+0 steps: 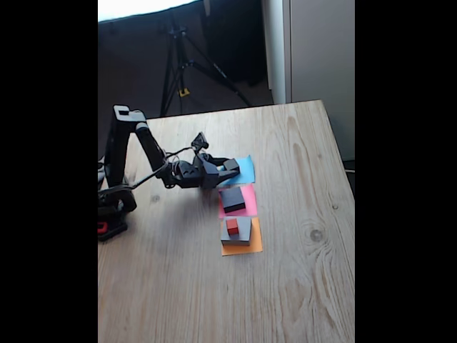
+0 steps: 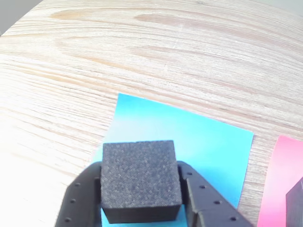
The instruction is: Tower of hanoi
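grip: your black two-finger gripper (image 2: 141,208) clamps the small black foam cube (image 2: 140,179) | place: over the blue paper square (image 2: 199,142) | risk: you release crooked, cube may land off the blue square

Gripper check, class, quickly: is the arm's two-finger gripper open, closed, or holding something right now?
Gripper: closed on the small black foam cube, held over the blue paper square.

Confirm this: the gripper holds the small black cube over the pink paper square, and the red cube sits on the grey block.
Wrong square. In the wrist view the gripper holds the small black cube over the blue paper square; the red cube does sit on the grey block.
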Robot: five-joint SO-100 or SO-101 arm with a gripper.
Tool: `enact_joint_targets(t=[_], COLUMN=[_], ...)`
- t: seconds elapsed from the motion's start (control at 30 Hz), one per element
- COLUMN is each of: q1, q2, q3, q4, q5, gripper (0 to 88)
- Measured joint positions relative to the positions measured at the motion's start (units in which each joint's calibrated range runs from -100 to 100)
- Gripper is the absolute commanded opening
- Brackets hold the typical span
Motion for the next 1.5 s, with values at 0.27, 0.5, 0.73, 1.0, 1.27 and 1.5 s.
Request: enact_joint_targets(t=[0.27, 0.5, 0.73, 1.0, 1.27, 1.5], q1=[0.0, 0.0, 0.0, 3.41, 8.05, 11.98], q2=[-22.83, -35.91, -40.02, -46.09, -49.94, -56.26], q3=[-0.43, -16.78, -43.2, -58.84, -69.1, -55.8], q4=[29.78, 70.3, 104.32, 120.18, 129.54, 128.18], q5=[-0.35, -2.43, -6.42, -8.33, -11.11, -2.6], gripper=[6.4, 6.1, 6.2, 4.9, 4.8, 4.5])
